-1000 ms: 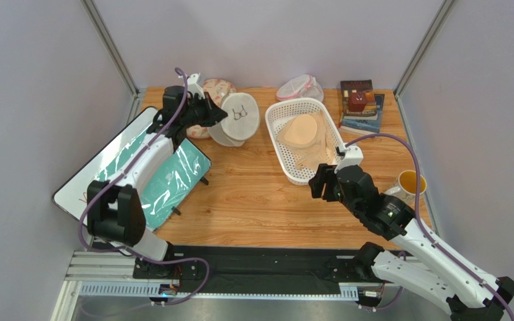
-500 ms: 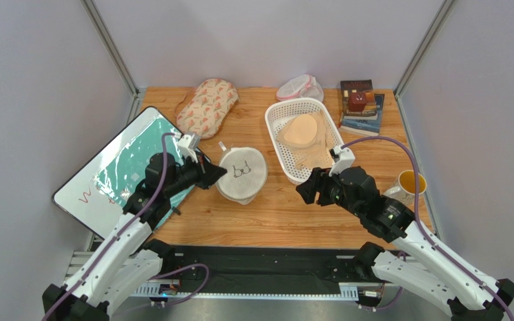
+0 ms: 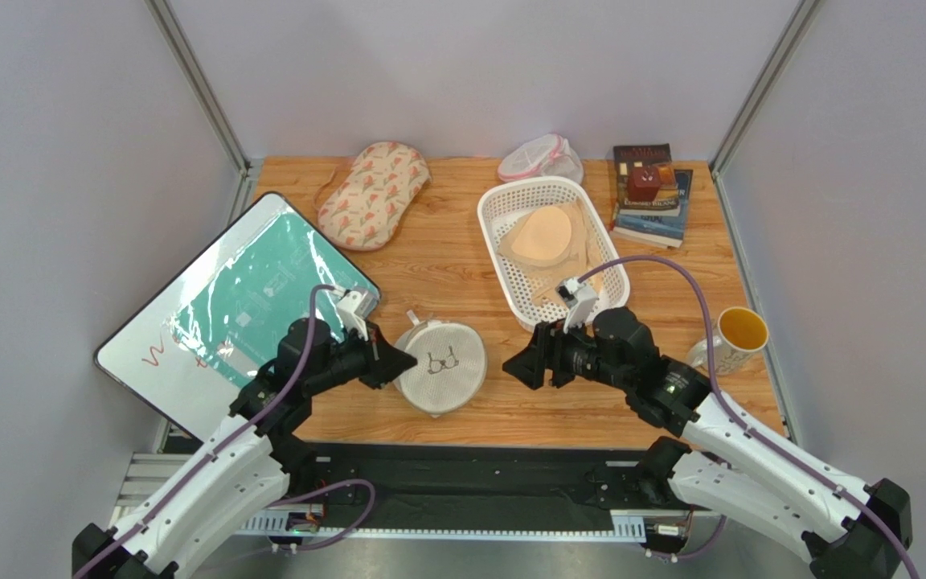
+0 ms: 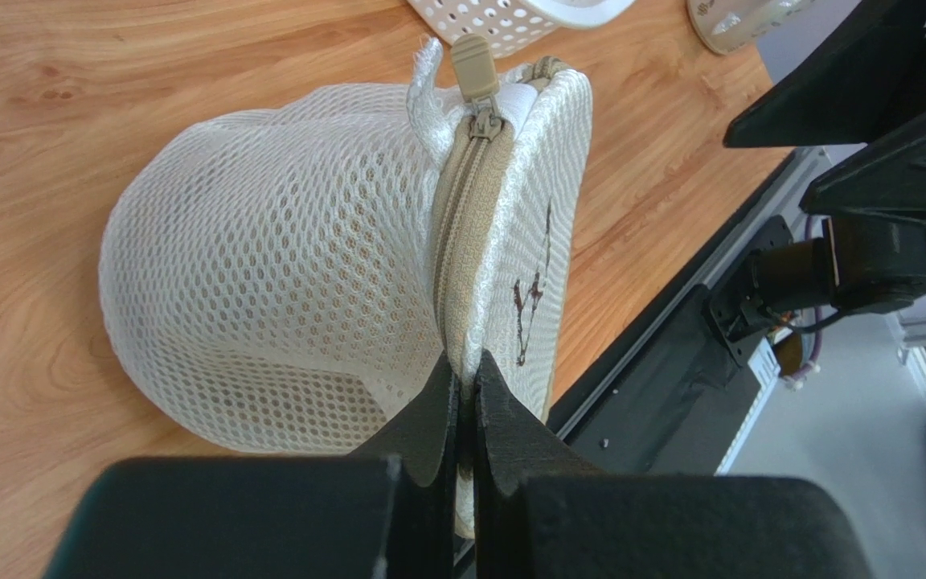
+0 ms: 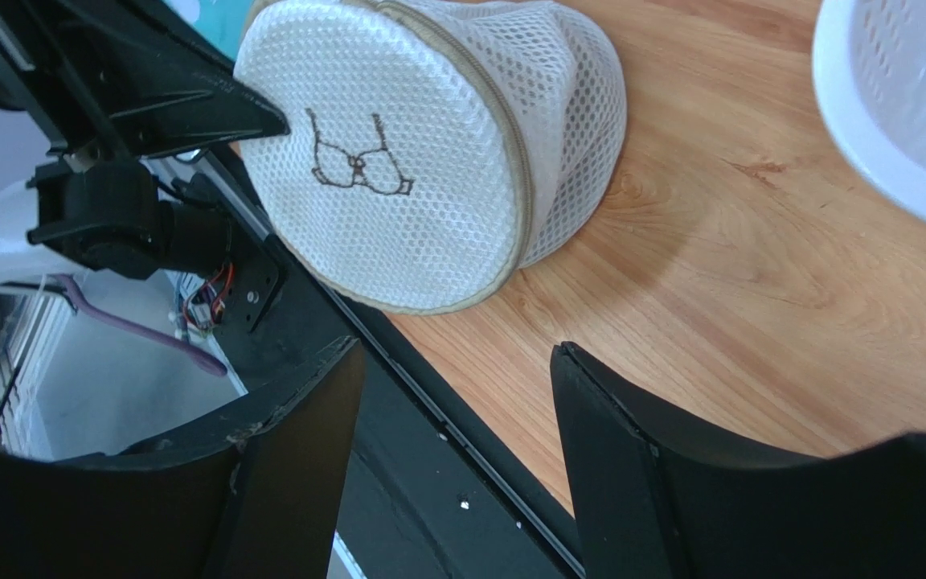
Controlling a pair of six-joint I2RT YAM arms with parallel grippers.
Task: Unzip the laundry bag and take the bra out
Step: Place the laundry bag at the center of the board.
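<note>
The round cream mesh laundry bag (image 3: 441,366) with a black bra icon sits tilted near the table's front edge. It also shows in the left wrist view (image 4: 311,265) and the right wrist view (image 5: 432,157). My left gripper (image 3: 398,362) is shut on the bag's zipped rim (image 4: 466,350); the tan zip is closed, its pull tab (image 4: 474,66) at the far end. My right gripper (image 3: 526,362) is open and empty, just right of the bag, apart from it. The mustard bra is hidden.
A white basket (image 3: 498,217) holds a pale peach bra (image 3: 540,235). An oval patterned bag (image 3: 374,193) and a small pink-trimmed bag (image 3: 538,157) lie at the back. Books (image 3: 649,187), a yellow mug (image 3: 736,335) and a tilted board (image 3: 238,302) stand around.
My left gripper has carried the bag from the back left toward the front edge. My right gripper has moved left toward it.
</note>
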